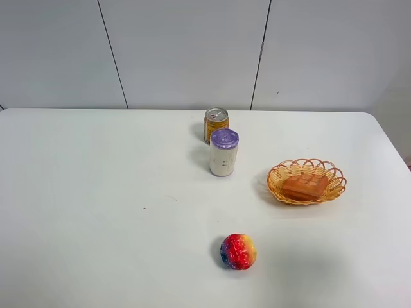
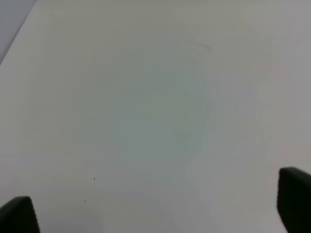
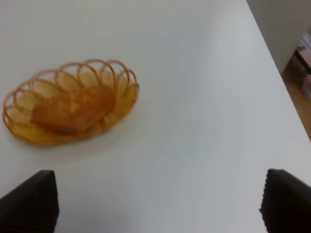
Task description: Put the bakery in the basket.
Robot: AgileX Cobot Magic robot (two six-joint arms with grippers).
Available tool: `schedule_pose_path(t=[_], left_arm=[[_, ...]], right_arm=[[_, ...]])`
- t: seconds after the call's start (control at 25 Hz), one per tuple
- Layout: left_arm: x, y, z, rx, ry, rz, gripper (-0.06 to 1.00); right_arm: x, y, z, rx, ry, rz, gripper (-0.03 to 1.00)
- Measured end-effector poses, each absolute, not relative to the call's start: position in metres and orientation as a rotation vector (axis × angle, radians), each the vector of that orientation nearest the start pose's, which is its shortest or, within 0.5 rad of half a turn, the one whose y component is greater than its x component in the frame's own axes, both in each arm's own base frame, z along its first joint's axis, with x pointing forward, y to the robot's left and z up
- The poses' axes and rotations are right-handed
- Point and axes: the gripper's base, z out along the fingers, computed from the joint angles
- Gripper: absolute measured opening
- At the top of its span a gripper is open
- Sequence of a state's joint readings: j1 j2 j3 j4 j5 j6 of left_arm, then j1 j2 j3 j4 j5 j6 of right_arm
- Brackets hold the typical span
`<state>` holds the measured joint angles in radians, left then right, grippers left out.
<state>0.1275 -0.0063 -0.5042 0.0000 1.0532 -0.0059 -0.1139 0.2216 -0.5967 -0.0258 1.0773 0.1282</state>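
The orange-brown waffle wedge (image 1: 306,186) lies inside the tan wicker basket (image 1: 276,179) at the right of the table. The right wrist view shows the waffle (image 3: 73,112) in the basket (image 3: 22,124), off to one side and well beyond my right gripper (image 3: 158,201). That gripper is open and empty, its two dark fingertips (image 3: 29,201) wide apart above bare table. My left gripper (image 2: 156,208) is open and empty too, over bare white table. Neither arm shows in the exterior high view.
A white can with a purple lid (image 1: 223,152) and a gold can (image 1: 216,123) stand at the table's middle back. A rainbow-coloured ball (image 1: 238,251) lies near the front. The table's right edge (image 3: 277,73) runs close to the basket.
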Motion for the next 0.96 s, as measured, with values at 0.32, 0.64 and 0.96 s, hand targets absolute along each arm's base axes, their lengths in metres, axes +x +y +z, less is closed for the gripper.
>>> schedule_pose_path(t=[0.32, 0.64, 0.96], left_arm=[[-0.006, 0.0, 0.279, -0.135, 2.022, 0.083, 0.99], [-0.006, 0.0, 0.279, -0.135, 2.022, 0.085, 0.99], [-0.006, 0.0, 0.279, -0.135, 2.022, 0.085, 0.99]], right_arm=[[-0.007, -0.002, 0.275, 0.212, 2.071, -0.061, 0.83], [-0.003, -0.002, 0.271, 0.181, 2.063, -0.072, 0.83], [-0.003, -0.002, 0.272, 0.18, 2.053, -0.067, 0.83]])
